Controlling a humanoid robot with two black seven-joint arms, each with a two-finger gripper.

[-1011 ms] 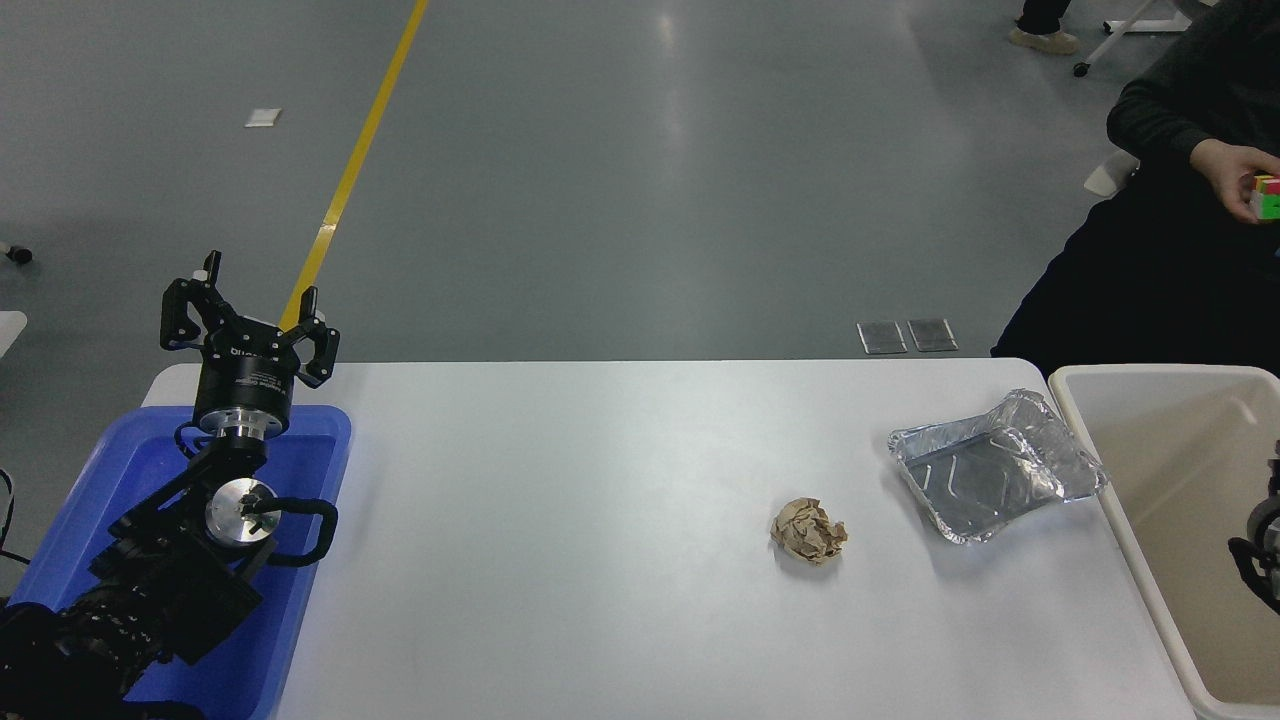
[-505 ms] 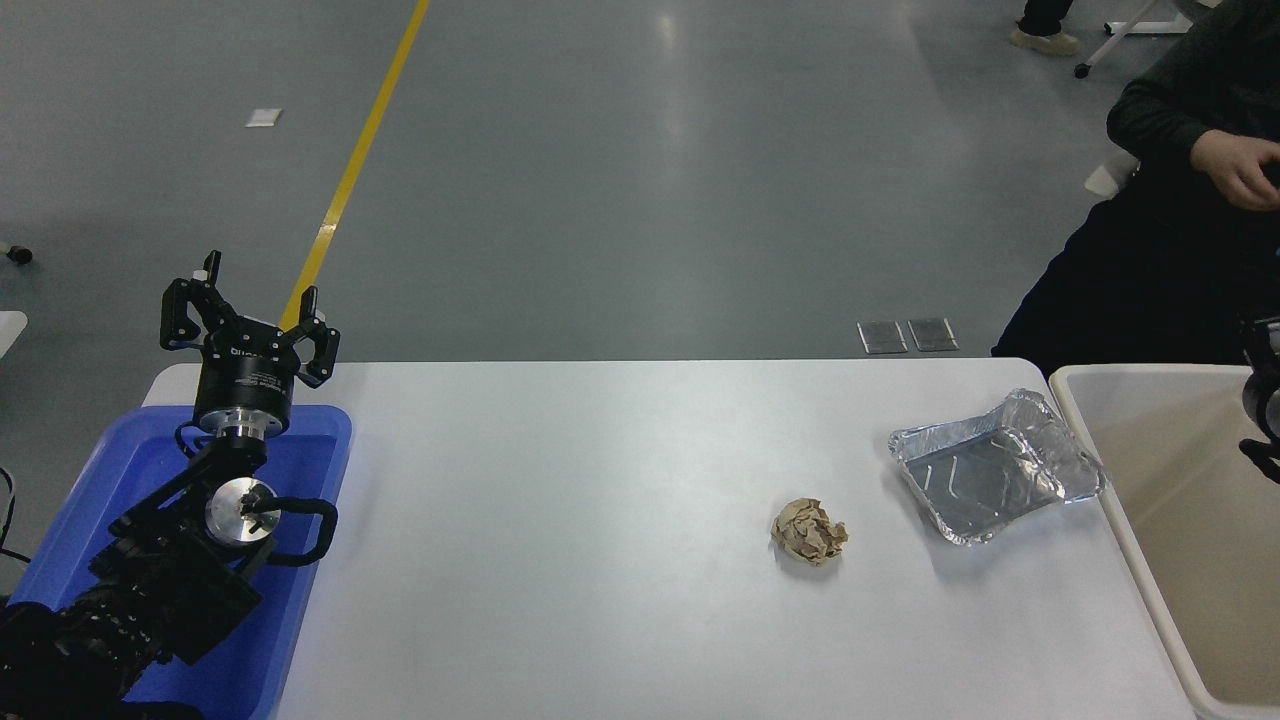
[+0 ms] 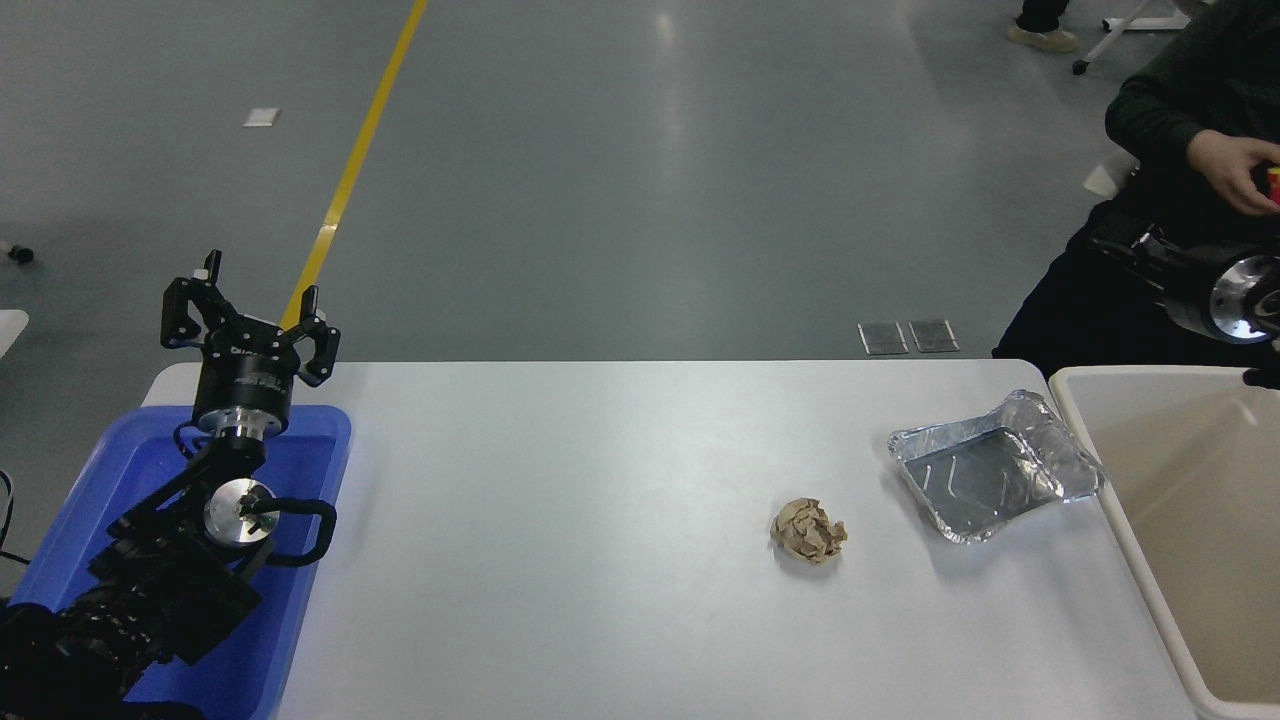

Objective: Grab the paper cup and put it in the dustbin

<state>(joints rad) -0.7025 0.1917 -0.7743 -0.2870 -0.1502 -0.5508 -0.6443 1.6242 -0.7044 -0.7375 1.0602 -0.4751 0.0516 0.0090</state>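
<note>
We are seeing no paper cup on the white table (image 3: pixel 600 560); it is likely lying in the dustbin (image 3: pixel 1085 440). Our right arm (image 3: pixel 1200 280) is hanging above the bin's far rim, its pincer unreadable. The left gripper (image 3: pixel 250 325), fingers spread, is sitting parked over the blue tray (image 3: pixel 320 480).

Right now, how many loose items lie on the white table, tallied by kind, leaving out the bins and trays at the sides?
Crumpled brown paper ball: 1
Silver foil tray: 1
Paper cup: 0 in view
Total: 2
</note>
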